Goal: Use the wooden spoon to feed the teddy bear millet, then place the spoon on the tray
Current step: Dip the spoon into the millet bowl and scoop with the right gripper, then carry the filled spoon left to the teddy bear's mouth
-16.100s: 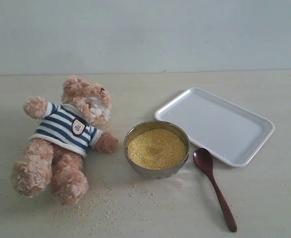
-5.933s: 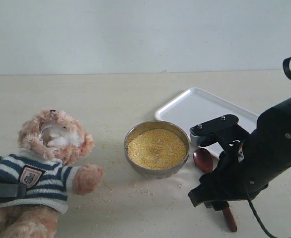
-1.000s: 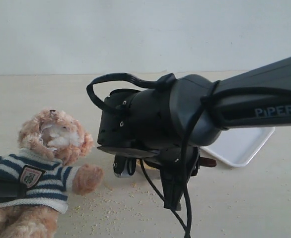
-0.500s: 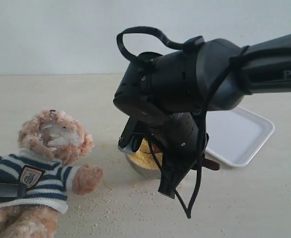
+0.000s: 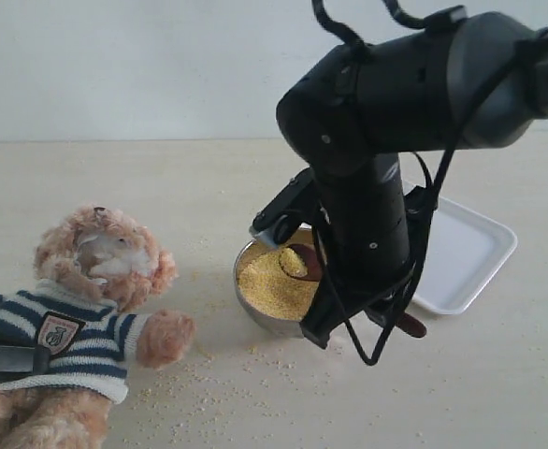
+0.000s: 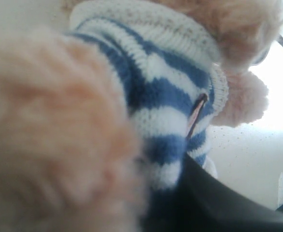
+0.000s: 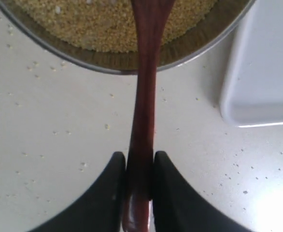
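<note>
The teddy bear (image 5: pixel 101 262) lies at the left in its striped shirt (image 6: pixel 165 96). My left gripper (image 5: pixel 7 360) is shut on the teddy bear's torso, and one black finger (image 6: pixel 214 203) presses against the shirt. My right gripper (image 7: pixel 140 166) is shut on the handle of the wooden spoon (image 7: pixel 144 96). The spoon's oval end (image 5: pixel 300 262) rests at the surface of the millet (image 5: pixel 269 281) in the steel bowl (image 5: pixel 255 313). The handle's tip (image 5: pixel 411 326) sticks out behind the right arm. The white tray (image 5: pixel 466 253) lies to the bowl's right, partly hidden by that arm.
Loose millet grains (image 5: pixel 209 388) are scattered on the table in front of the bowl and the bear. The bowl's rim (image 7: pixel 127 63) and a tray corner (image 7: pixel 262 77) lie close together. The bulky right arm (image 5: pixel 386 103) hangs over the bowl and tray.
The right arm has risen and swung to the right, uncovering the bowl with the spoon's end in the millet. The bear and left gripper have not moved.
</note>
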{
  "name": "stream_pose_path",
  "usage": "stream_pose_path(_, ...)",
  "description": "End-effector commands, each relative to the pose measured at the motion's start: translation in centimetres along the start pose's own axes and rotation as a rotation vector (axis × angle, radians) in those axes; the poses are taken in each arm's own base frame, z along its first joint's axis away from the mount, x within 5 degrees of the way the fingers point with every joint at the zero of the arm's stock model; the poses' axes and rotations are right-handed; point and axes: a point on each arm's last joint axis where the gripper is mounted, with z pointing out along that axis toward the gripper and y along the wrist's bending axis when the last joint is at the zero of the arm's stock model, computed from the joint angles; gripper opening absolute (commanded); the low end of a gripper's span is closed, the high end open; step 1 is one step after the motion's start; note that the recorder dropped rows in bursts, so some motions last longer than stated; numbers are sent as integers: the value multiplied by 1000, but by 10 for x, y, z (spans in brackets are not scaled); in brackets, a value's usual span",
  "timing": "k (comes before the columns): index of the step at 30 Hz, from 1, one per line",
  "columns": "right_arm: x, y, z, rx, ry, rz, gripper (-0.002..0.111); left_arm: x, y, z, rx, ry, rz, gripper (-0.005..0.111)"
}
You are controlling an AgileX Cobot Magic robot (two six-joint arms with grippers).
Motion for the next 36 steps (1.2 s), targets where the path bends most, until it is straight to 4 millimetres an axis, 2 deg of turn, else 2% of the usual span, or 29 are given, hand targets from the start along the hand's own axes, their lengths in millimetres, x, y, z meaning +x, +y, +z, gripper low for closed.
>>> stream_pose_path(1, 7, -3, -17, -81, -46, 43, 0, 0, -2, -1, 11, -11, -9, 5)
stream_pose_path(11, 11, -4, -26, -123, -74, 52, 0, 0, -2, -1, 11, -11, -9, 5)
stream_pose_path(26, 12, 42, -45, -62, -130, -135, 0, 0, -2, -1, 11, -11, -7, 5)
stream_pose_path(28, 9, 47, -54, -61, -162, -147, 0, 0, -2, -1, 11, -11, -7, 5)
stream_pose_path(33, -3, 57, -93, -71, -303, -166, 0, 0, -2, -1, 11, -11, -7, 5)
stream_pose_path(36, -5, 63, -104, -75, -338, -187, 0, 0, -2, -1, 11, -11, -7, 5)
